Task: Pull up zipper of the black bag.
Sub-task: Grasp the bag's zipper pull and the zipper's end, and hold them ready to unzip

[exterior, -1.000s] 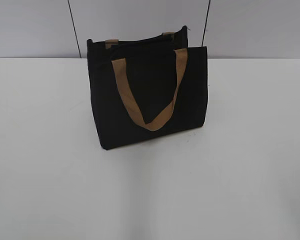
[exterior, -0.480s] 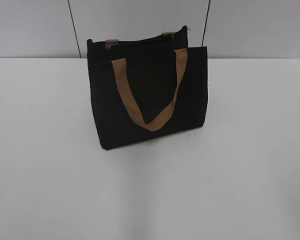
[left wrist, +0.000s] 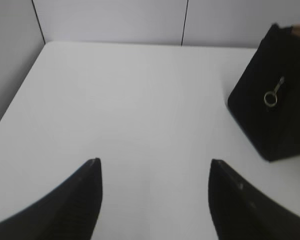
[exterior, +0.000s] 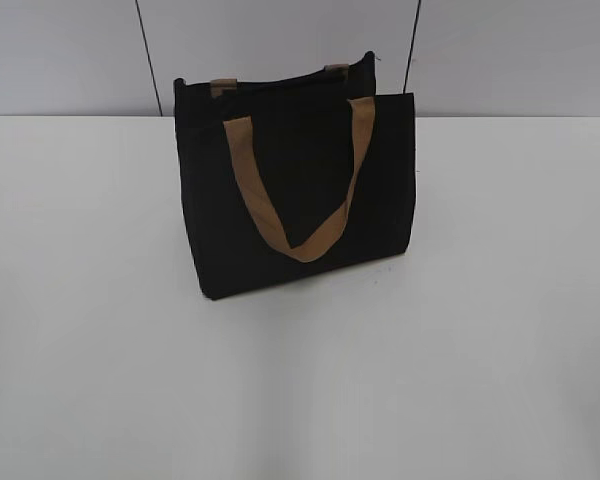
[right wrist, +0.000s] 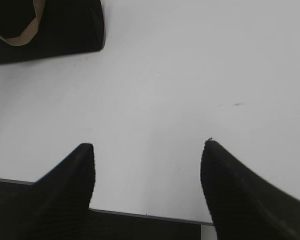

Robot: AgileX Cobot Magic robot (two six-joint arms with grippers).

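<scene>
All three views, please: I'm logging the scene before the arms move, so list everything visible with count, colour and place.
black bag: one, black fabric, upright at the table's far middle near the wall.
handles: two, tan-brown webbing; one hangs down the front face, the other shows only as tabs at the back top edge.
zipper: one, silver pull with round ring, lying on the bag's end face in the left wrist view.
table: one, white.
wall: pale grey panels with dark seams, behind the table.
left tool: one, black, open, over bare table.
right tool: one, black, open, near the table's front edge.
</scene>
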